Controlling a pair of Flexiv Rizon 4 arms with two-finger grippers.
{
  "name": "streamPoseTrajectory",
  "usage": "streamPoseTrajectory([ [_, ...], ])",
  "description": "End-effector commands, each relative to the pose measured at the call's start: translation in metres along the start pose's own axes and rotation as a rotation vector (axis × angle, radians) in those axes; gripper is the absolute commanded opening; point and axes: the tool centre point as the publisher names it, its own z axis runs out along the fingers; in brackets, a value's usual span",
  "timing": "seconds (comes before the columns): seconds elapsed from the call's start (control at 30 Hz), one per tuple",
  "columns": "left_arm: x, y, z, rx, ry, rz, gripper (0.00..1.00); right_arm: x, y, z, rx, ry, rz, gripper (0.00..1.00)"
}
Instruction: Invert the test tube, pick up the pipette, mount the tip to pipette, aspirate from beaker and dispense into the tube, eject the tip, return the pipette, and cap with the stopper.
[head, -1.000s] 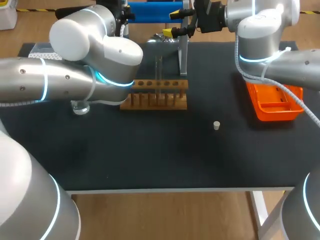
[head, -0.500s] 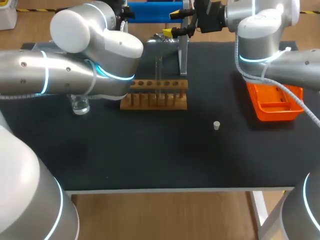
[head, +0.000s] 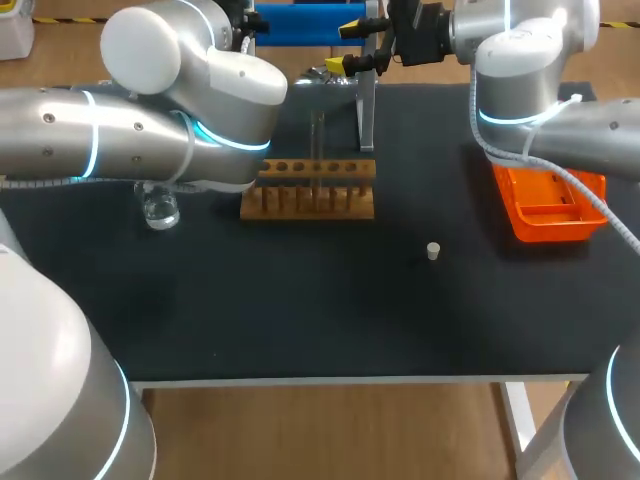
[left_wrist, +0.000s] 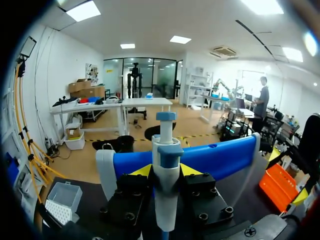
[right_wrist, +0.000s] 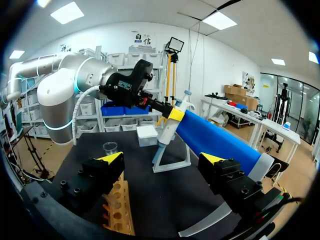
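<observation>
My left arm (head: 150, 150) shifts slightly, uncovering more of the beaker (head: 160, 210) near the desk's left edge, with the left pincer (left_wrist: 165, 172) closed on the pipette (left_wrist: 165, 150) at the stand (head: 366, 110) by the far edge, so pick-up seems underway; the right pincer (right_wrist: 161, 158) is wide open, empty.

Count on table (head: 300, 300): 2 arms, L arm (head: 60, 140) & R arm (head: 580, 130). 2 grippers, L gripper (left_wrist: 165, 172) & R gripper (right_wrist: 161, 158), 2 yellow tips ea. 1 rack (head: 308, 200). 1 tube (head: 318, 140). 1 beaker (head: 160, 210). 1 stopper (head: 433, 251). 1 orange bin (head: 550, 205). 1 pipette (right_wrist: 172, 120). 1 stand (head: 366, 110). 1 tip box (left_wrist: 64, 197).
</observation>
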Motion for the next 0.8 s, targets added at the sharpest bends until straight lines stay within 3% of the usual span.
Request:
streamPoseTrajectory([
  [0.03,0.000,-0.003,0.001,-0.023,0.003,-0.002,0.00,0.000,0.001,-0.001,0.003,-0.001,0.000,1.00],
  [0.8,0.000,0.010,0.004,-0.072,0.006,-0.043,0.00,0.000,0.001,-0.001,0.003,-0.001,0.000,1.00],
])
